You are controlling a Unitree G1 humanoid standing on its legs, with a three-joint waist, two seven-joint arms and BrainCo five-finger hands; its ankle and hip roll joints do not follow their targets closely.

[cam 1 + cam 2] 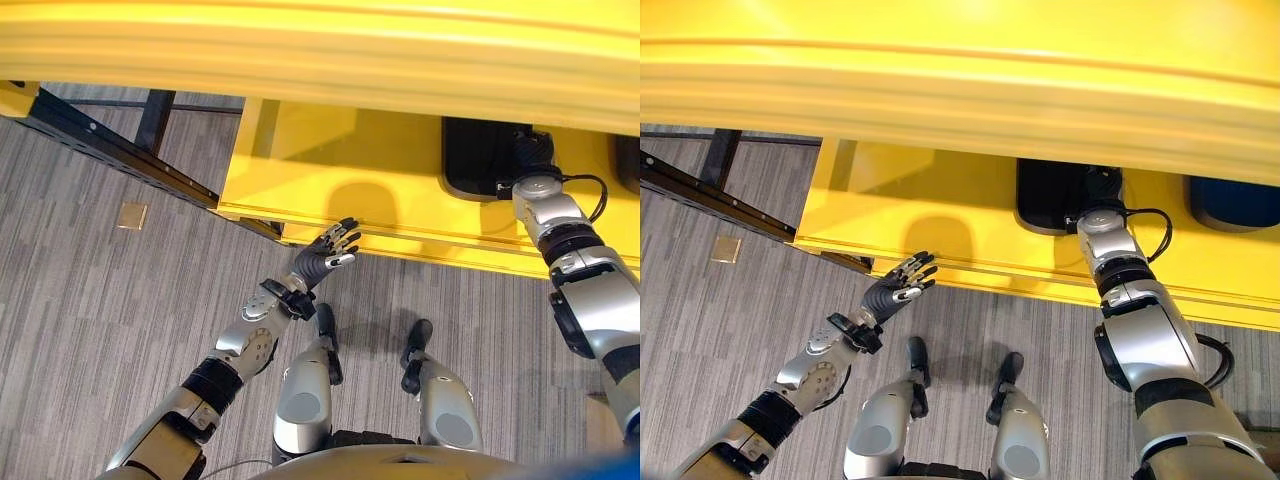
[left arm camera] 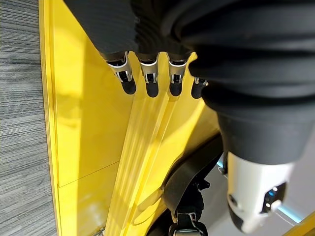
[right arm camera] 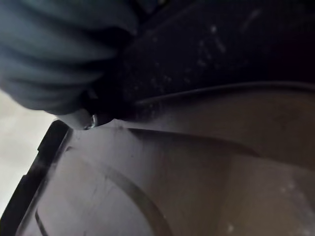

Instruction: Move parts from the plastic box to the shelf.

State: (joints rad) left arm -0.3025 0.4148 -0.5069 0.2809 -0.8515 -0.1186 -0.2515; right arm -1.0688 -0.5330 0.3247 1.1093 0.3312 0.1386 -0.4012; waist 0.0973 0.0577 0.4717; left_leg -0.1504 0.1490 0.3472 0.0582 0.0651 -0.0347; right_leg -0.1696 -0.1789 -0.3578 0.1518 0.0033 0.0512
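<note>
A black part (image 1: pixel 1050 195) lies on the lower level of the yellow shelf (image 1: pixel 910 200), toward its right. It looks rigid, smooth moulded plastic, probably light; take it by a rim. The right hand (image 1: pixel 530 150) rests on it, fingers hidden. The left hand (image 1: pixel 328 255) hovers open at the shelf's front edge.

— What are the arms like?
— The left arm (image 1: pixel 240 345), in the lower left of the frame, has silver-grey shells with black bands at the joints and a tan-gold section near the bottom edge. The right arm (image 1: pixel 598 305), at the right edge, has the same silver shells, ringed in black.
— And the hands?
— The left hand (image 1: pixel 328 256) wears a dark ribbed cover (image 2: pixel 246 73), and its silver fingers (image 2: pixel 149 78) end in dark tips. The right hand (image 1: pixel 1098 190), upper right, shows a dark back.
</note>
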